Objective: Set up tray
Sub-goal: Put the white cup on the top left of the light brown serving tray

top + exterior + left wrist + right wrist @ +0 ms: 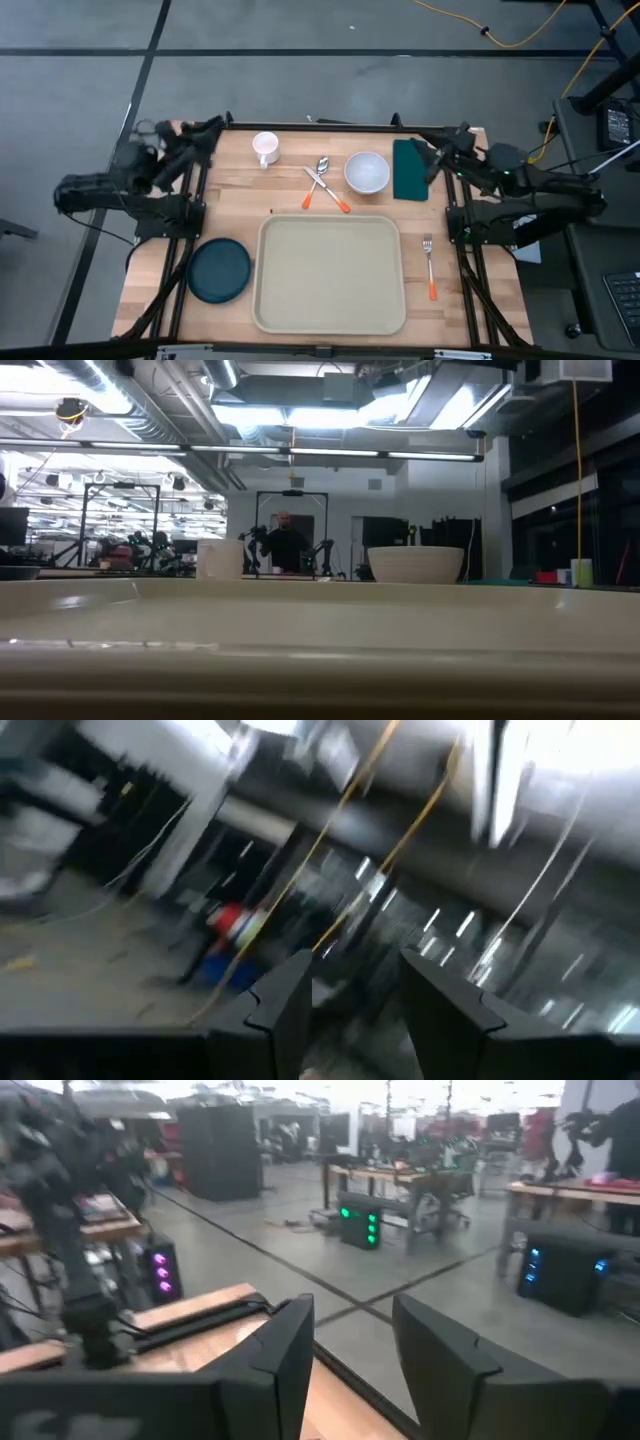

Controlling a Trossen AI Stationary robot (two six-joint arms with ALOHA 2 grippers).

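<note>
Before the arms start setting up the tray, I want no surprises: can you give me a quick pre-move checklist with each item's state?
1. Tray lying flat and empty: ok.
2. Left gripper open, holding nothing: ok.
3. Right gripper open, holding nothing: ok.
4. Both arms raised and moving at the table's sides, off the tableware: ok.
5. Mug, bowl, dark plate, napkin and fork each lying free: ok.
6. Two orange-handled utensils lying apart: not ok, they cross.

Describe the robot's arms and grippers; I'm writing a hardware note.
Both arms are dark, jointed and bulky. The left gripper and right gripper each have two flat, black, angular fingers. Black cables run along the right arm, which shows a small green light.
</note>
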